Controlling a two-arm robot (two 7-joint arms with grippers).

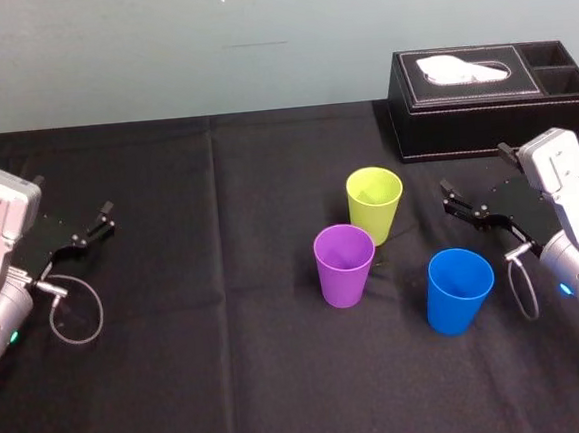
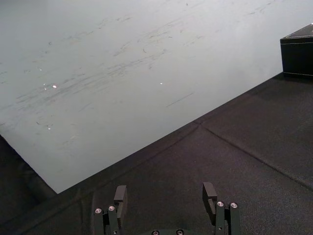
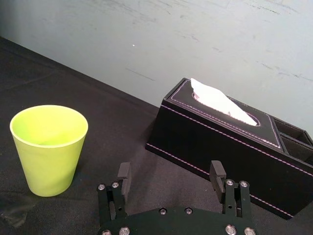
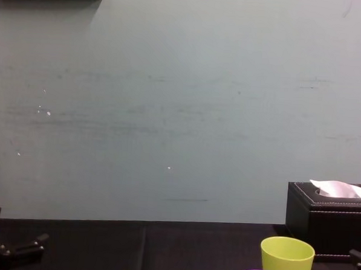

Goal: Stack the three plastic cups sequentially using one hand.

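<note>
The right gripper (image 3: 170, 169) hangs open just before the tissue box (image 1: 483, 126). The yellow-green cup (image 1: 376, 202), purple cup (image 1: 344, 263) and blue cup (image 1: 459, 288) stand unstacked near it. The left gripper (image 2: 165, 188) sits open, well apart.

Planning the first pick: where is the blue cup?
In the head view the blue cup stands upright on the robot's right, apart from the purple cup, near the right tool.

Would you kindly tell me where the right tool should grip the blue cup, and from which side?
Probably the upper wall under the rim, from the robot's right. The blue cup stands upright, tapering toward its base, so the lower part stays free to nest. The open right tool sits just beyond it, arm rightward; the purple cup stands to its left.
</note>
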